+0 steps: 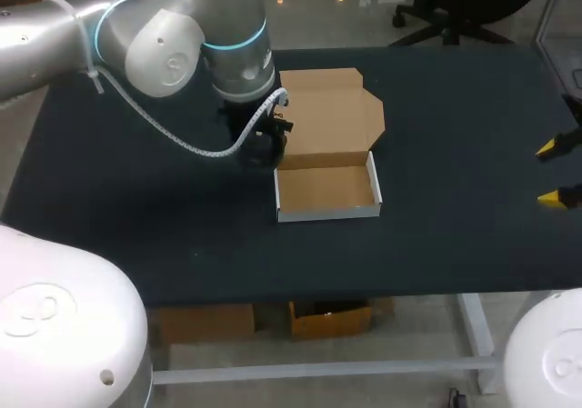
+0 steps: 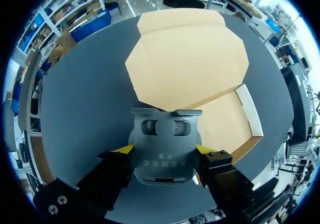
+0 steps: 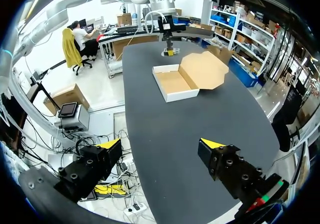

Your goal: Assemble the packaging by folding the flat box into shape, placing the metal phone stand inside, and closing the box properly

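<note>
The left gripper (image 2: pixel 165 148) is clamped on the metal phone stand (image 2: pixel 162 134), holding it just left of the folded box (image 1: pixel 327 213), probably for lowering in. The lid (image 1: pixel 329 117) lies flung back on the far side, leaving the tray open. The right gripper (image 1: pixel 556 172) waits spread and empty at the table's (image 1: pixel 136 208) right edge, out of the way.

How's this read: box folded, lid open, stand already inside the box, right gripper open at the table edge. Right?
One thing is off. The stand isn't inside the box: the left gripper is shut on it beside the box, as the left wrist view shows. The rest holds: box folded, lid open, right gripper open at the table edge.
</note>
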Tool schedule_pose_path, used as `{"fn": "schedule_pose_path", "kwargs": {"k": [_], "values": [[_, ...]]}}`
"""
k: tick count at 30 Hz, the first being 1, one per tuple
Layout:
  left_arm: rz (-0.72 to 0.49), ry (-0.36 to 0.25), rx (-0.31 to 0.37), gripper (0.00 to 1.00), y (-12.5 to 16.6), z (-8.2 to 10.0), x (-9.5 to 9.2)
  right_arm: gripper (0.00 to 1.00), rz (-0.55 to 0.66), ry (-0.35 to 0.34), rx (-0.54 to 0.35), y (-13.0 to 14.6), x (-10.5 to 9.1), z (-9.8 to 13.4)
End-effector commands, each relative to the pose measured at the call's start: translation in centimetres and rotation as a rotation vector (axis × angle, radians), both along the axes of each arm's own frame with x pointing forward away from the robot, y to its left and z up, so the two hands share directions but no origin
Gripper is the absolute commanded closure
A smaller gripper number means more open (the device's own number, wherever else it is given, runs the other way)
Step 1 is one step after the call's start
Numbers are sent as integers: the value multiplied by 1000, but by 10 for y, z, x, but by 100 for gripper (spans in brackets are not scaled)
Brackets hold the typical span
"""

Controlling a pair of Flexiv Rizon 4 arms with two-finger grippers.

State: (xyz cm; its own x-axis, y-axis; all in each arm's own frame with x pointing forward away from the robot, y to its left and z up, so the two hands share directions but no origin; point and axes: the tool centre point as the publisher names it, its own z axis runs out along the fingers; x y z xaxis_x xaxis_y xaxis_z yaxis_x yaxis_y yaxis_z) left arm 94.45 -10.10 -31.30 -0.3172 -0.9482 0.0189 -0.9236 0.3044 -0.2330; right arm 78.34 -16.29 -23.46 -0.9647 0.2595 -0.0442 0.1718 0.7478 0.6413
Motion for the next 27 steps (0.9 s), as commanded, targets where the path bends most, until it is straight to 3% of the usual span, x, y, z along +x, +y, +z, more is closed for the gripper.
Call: {"fn": "schedule_pose_path", "kwargs": {"k": [1,17,27], "values": [[-11,13,-11,100,-11,-1,9,0,2,1,3,-1,0,1],[-9,82,-42,100,-73,-23,3,0,2,1,3,-1,0,1],[24,70,-37,100,-102,-41,-4,0,2,1,3,-1,0,1]]}}
